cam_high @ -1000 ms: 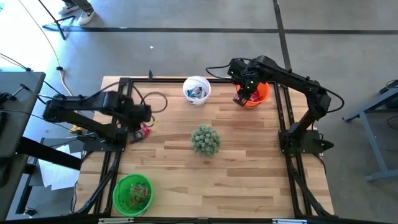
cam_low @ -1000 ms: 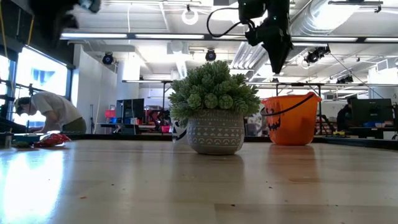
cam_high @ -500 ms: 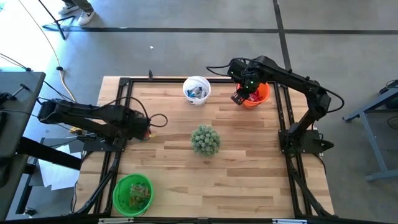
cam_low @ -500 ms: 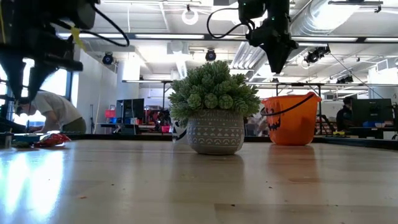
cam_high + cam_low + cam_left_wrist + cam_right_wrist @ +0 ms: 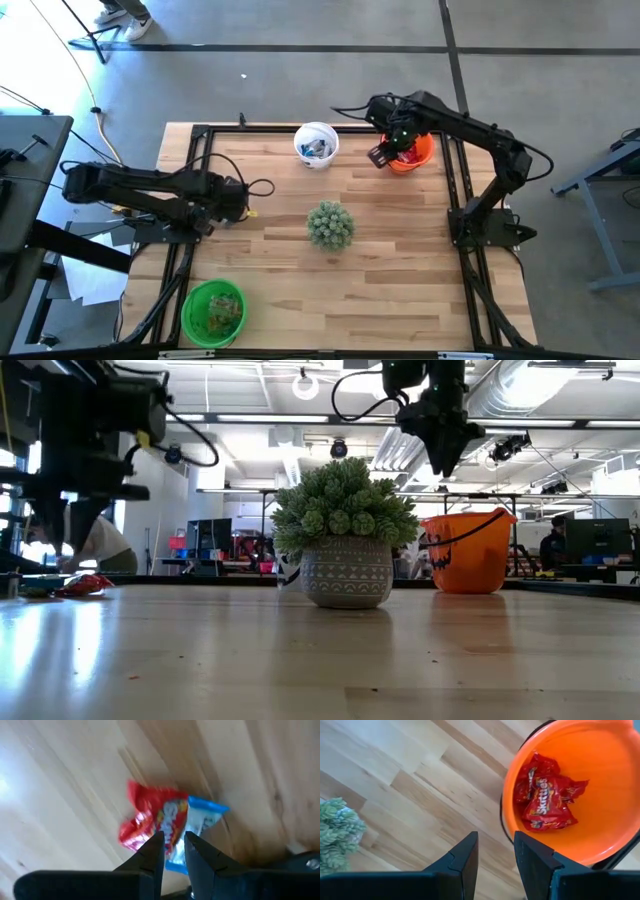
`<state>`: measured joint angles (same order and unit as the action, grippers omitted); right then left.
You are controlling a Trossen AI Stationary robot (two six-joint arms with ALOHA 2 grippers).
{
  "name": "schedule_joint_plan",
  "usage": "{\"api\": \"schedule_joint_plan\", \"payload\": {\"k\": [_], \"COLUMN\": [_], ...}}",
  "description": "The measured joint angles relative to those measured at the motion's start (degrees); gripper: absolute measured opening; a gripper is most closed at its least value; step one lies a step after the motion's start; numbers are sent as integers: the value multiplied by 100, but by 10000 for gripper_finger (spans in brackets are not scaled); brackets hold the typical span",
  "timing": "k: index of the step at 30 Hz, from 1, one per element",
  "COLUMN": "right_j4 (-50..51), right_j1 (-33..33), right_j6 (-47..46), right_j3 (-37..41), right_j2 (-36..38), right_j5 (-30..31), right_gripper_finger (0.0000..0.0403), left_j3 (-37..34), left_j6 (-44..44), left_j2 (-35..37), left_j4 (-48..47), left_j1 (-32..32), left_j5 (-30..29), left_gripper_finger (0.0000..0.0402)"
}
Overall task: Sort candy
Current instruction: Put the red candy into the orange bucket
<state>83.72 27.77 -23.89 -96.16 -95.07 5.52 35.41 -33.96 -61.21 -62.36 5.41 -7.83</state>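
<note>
Two candies, a red packet and a blue-and-white wrapper, lie touching at the left edge of the wooden table, and the left gripper hangs right over them with its fingers only a narrow gap apart and empty, so I reckon it could pinch both at once or just shove them off the edge. Right gripper hovers open and empty beside the orange bucket, which holds red packets. Behind the table it looks like a big workshop, with a person bent over, I think.
</note>
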Motion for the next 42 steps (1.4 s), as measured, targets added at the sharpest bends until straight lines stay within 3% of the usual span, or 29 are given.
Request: {"api": "schedule_joint_plan", "payload": {"k": [9, 23, 32, 42], "right_j4": [-131, -181, -175, -172], "right_j1": [-173, -450, -507, -507], "right_j6": [-297, -320, -273, -113], "right_j3": [0, 0, 0, 0], "right_j2": [0, 0, 0, 0], "right_j5": [0, 2, 0, 0], "right_gripper_finger": [122, 122, 122, 122], "left_j3": [-313, -603, -1060, -1105], "left_j6": [-422, -532, -701, -665], "left_j2": [0, -16, -283, -575], "left_j4": [493, 757, 1709, 2573], "left_j1": [304, 630, 665, 669], "left_j5": [-265, 6, -152, -236], "left_gripper_finger": [62, 62, 62, 62]}}
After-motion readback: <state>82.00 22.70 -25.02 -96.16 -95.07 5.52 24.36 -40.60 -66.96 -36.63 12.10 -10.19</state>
